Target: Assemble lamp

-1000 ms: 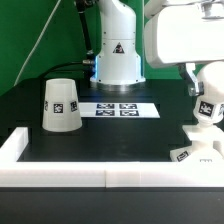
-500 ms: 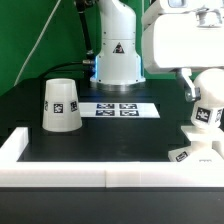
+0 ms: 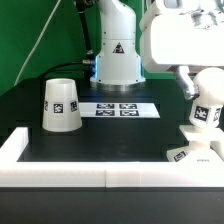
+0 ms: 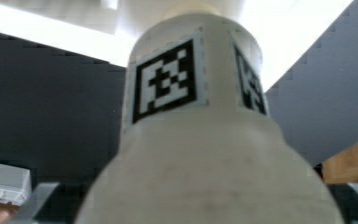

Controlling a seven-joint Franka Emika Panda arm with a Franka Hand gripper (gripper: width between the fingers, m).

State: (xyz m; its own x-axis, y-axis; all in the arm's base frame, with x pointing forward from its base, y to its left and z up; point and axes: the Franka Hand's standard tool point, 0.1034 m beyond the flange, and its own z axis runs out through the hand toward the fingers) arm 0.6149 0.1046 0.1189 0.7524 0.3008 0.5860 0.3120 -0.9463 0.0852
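The white tapered shade [image 3: 61, 105] stands on the black table at the exterior view's left, tag facing forward. My gripper [image 3: 196, 97] is at the exterior view's right, opening around the white rounded bulb [image 3: 207, 113]. The bulb is upright over the flat square base [image 3: 192, 152]. I cannot tell whether the bulb touches the base. In the wrist view the bulb [image 4: 194, 150] fills the frame with its tags showing, and my fingers show low on either side of it.
The marker board [image 3: 118, 109] lies flat in the middle of the table, in front of the robot's white body [image 3: 118, 55]. A white raised rim [image 3: 100, 175] borders the table's front and left sides.
My gripper and the bulb have shifted slightly toward the camera and a little lower above the base. The shade has not moved, but the base has shifted slightly left.
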